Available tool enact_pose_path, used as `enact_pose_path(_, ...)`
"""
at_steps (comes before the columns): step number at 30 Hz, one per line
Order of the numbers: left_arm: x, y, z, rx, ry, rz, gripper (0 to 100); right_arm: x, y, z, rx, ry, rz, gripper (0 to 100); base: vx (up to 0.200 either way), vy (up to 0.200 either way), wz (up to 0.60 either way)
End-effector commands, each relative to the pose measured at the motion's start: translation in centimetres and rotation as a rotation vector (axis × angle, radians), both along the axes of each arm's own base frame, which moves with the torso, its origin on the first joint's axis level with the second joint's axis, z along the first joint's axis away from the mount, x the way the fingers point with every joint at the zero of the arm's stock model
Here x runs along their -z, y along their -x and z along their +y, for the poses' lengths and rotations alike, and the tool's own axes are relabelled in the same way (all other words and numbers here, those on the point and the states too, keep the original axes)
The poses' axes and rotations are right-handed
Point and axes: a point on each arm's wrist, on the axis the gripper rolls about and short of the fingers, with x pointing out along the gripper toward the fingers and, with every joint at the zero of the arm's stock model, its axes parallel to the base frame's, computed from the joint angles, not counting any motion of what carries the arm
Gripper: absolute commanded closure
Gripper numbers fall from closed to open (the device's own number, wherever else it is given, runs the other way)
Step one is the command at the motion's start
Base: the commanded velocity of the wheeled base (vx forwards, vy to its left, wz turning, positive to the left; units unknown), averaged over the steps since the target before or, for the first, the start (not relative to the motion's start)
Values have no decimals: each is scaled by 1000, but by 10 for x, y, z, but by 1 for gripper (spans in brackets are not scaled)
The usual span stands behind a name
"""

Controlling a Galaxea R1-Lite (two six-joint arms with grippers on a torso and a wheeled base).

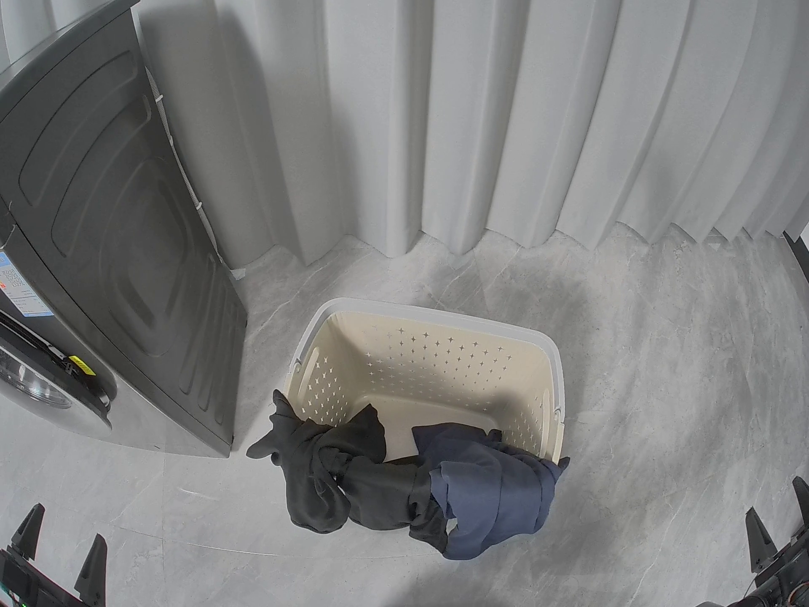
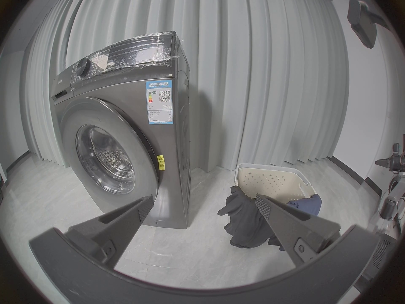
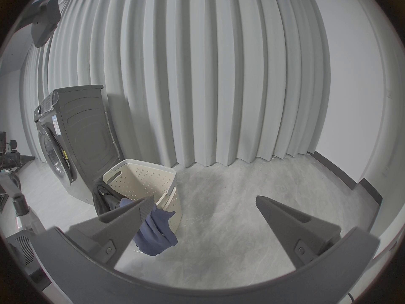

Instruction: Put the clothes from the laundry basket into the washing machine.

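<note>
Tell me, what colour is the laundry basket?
The laundry basket is cream, with a white rim and little star-shaped holes. The head view shows it best.

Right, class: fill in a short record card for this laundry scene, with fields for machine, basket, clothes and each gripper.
washing machine: dark grey front-loader on the robot's left, door looks ajar
laundry basket: cream, on the floor beside the machine, apart from it
black garment: draped over the basket's near rim, machine side
blue garment: draped over the same rim, touching the black one
left gripper: open, empty
right gripper: open, empty
progress: nothing picked up yet
</note>
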Motion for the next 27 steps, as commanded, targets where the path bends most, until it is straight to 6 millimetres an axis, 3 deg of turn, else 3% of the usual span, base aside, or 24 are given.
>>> enact_pose_path(1,5,0,0,1,0,4,0,5,0,0,0,0,0,0,0,0,0)
enact_pose_path(10,5,0,0,1,1,4,0,5,0,0,0,0,0,0,0,0,0)
enact_pose_path(16,5,0,0,1,1,3,0,5,0,0,0,0,0,0,200,0,0)
enact_pose_path(25,5,0,0,1,1,4,0,5,0,0,0,0,0,0,0,0,0)
enact_pose_path(27,5,0,0,-1,1,4,0,5,0,0,0,0,0,0,200,0,0)
